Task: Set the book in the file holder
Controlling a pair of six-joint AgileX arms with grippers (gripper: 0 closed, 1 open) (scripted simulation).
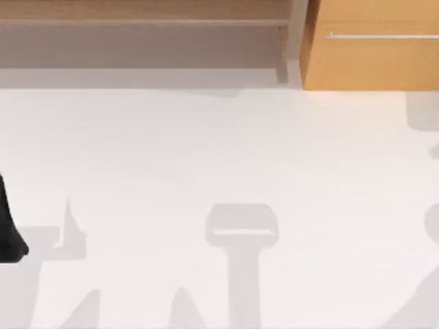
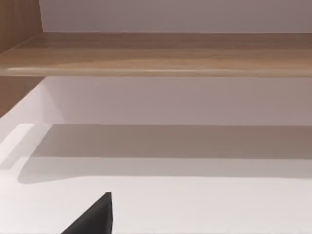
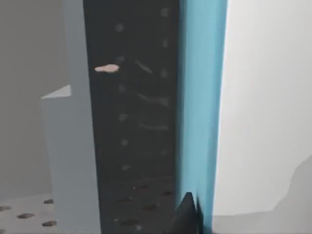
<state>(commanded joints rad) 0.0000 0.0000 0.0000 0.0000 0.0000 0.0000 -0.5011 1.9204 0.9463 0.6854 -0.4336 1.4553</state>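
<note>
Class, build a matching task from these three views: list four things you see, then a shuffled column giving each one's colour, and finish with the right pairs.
Things:
1. book
2. cabinet
3. table
4. file holder

Colours:
A. white
B. teal-blue
C. dark with small holes
D. orange-tan wood

Pairs: 1-B, 2-D, 3-A, 4-C

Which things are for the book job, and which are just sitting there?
For the job:
- thick teal-blue hardcover book
- dark perforated file holder with a pale grey side wall
- right gripper, against the book's edge

Just there:
- long wooden shelf
- orange-brown wooden cabinet with a metal handle
- white table
- left arm, parked at the table's left edge
</note>
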